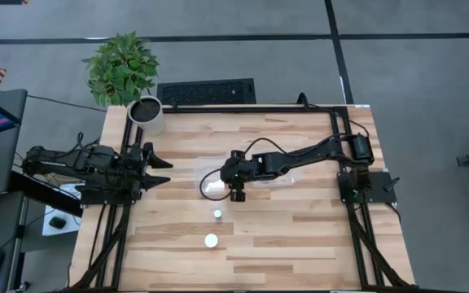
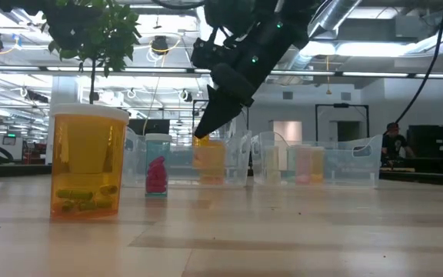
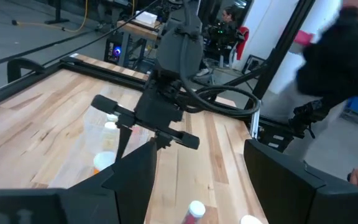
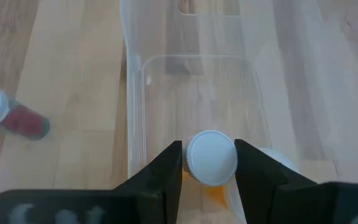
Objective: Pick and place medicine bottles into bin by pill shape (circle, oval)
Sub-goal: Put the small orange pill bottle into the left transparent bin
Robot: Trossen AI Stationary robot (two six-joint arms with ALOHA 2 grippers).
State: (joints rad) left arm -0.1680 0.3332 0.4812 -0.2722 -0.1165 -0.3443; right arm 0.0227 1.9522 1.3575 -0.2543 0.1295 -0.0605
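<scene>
Here, much is hard to make out. From above, the clear plastic bin (image 1: 251,175) at the table's centre barely shows against the light wooden table (image 1: 300,236), and the right arm covers most of it. The bottles already in the bin appear in the level view as pale shapes (image 2: 302,164) behind its clear walls; their count and pill shapes cannot be told. No label or writing can be read on any bottle.

The right gripper (image 4: 209,163) hangs over the bin's left compartment, fingers closed snugly on the white cap of an orange-bodied bottle (image 4: 211,158), held upright. Whether it touches the bin floor cannot be told.

Two bottles stand on the table outside the bin, nearer the front edge: a small clear one holding pink pills (image 2: 156,175) and a wider orange one (image 2: 88,161) with greenish oval pills at its bottom.

The left gripper (image 1: 159,169) waits at the table's left edge, fingers spread apart, holding nothing. A white plant pot (image 1: 146,114) stands at the back left corner.
</scene>
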